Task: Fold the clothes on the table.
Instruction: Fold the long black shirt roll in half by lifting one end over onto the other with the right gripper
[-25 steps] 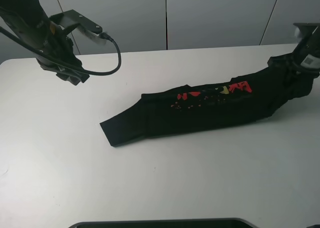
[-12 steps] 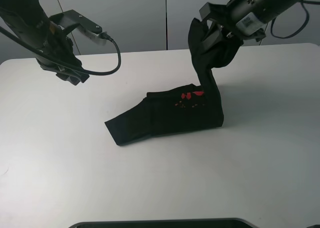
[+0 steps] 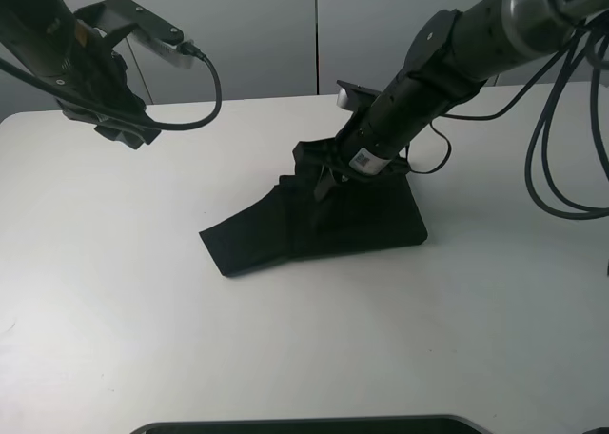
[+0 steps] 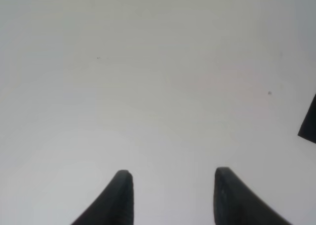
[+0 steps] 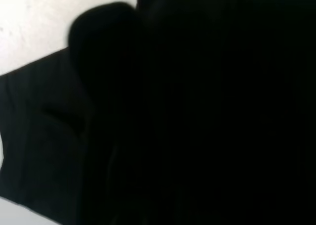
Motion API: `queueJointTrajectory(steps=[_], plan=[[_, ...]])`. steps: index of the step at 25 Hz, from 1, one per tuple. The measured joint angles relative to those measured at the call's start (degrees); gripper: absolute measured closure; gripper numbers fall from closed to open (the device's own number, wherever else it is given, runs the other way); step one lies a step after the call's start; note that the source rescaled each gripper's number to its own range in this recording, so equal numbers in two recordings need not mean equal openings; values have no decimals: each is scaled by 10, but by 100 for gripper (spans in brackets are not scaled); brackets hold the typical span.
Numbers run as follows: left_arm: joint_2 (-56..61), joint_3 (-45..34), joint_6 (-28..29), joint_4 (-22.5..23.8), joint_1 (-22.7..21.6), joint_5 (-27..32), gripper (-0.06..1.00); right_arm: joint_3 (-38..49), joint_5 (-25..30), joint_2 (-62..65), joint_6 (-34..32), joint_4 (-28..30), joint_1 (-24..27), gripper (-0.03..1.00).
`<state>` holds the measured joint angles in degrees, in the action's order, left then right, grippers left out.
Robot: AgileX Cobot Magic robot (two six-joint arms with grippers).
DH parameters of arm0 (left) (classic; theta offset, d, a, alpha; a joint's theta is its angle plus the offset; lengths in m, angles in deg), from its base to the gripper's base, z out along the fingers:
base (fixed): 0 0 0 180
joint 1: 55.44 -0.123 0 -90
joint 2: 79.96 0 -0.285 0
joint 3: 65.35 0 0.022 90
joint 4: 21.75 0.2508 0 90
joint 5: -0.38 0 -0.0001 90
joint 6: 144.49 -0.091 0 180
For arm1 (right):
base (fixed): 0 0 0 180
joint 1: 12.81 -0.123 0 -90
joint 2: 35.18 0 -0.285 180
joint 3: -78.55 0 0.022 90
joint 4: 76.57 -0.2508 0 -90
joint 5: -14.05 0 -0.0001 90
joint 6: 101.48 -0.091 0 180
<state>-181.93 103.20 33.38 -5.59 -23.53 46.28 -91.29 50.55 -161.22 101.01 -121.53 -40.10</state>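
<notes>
A black garment (image 3: 276,236) lies on the white table (image 3: 133,301), doubled over, with one narrow end pointing left. My right gripper (image 3: 326,175) is low over the garment's middle, shut on the folded-over end, which bunches up around it. The right wrist view is almost filled by the black cloth (image 5: 197,111), and the fingers are hidden there. My left gripper (image 3: 122,134) hangs above the table's far left, away from the garment. It is open and empty (image 4: 173,179). A black corner of the garment (image 4: 311,121) shows at the edge of the left wrist view.
Loose black cables (image 3: 561,158) hang from the right arm over the table's right side. A dark flat object (image 3: 304,424) lies at the table's front edge. Grey wall panels stand behind the table.
My right gripper carried the garment's right end up, over to the left and down onto its middle, so the long garment is now doubled over. The left arm rose slightly.
</notes>
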Motion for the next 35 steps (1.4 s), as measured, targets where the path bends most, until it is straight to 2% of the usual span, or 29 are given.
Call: queueJointTrajectory(steps=[2,4,7,10,12,16,19,24,29,35], plan=[[10,0,0,1,0,-9,44,0,-1,-17,44,-47,0,86],[17,0,0,1,0,-16,44,0,3,-24,102,-95,0,80],[20,0,0,1,0,-19,44,0,28,-25,175,-168,0,52],[20,0,0,1,0,-20,44,0,82,-25,228,-230,-2,22],[20,0,0,5,0,-21,44,0,109,-25,251,-264,-12,15],[30,0,0,8,0,-32,44,0,101,-25,297,-316,-65,13],[57,0,0,9,0,-60,44,0,50,-25,323,-349,-123,13],[135,0,0,11,0,-106,44,0,-46,-36,337,-365,-186,13],[238,0,0,16,0,-162,44,0,-73,-48,372,-380,-200,13],[337,0,0,36,0,-165,44,0,-92,53,392,-364,-191,13]])
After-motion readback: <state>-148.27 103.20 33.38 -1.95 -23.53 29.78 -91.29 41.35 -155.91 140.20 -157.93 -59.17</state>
